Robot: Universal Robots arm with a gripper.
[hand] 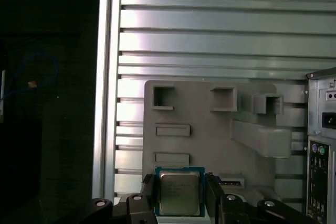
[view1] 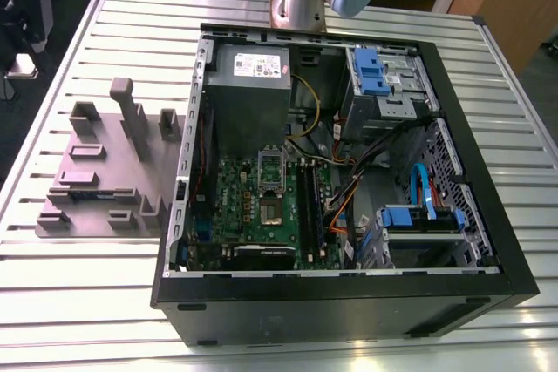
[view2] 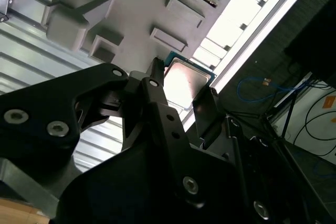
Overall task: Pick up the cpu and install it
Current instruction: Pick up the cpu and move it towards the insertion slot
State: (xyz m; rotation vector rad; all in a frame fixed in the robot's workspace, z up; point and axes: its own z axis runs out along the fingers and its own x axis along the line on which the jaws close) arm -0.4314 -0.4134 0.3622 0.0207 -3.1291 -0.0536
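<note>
Gripper (hand: 179, 193): black fingers (hand: 148, 195) closed against two opposite edges of the cpu (hand: 179, 192), metal lid facing the camera in both wrist views. The cpu is held clear above the grey fixture plate (hand: 210, 145), over its edge. The plate lies on the slatted metal table (view1: 87, 302), just beside the open computer case (view1: 331, 302) on the exterior view's left. Inside the case lies the green motherboard (view1: 253, 206).
</note>
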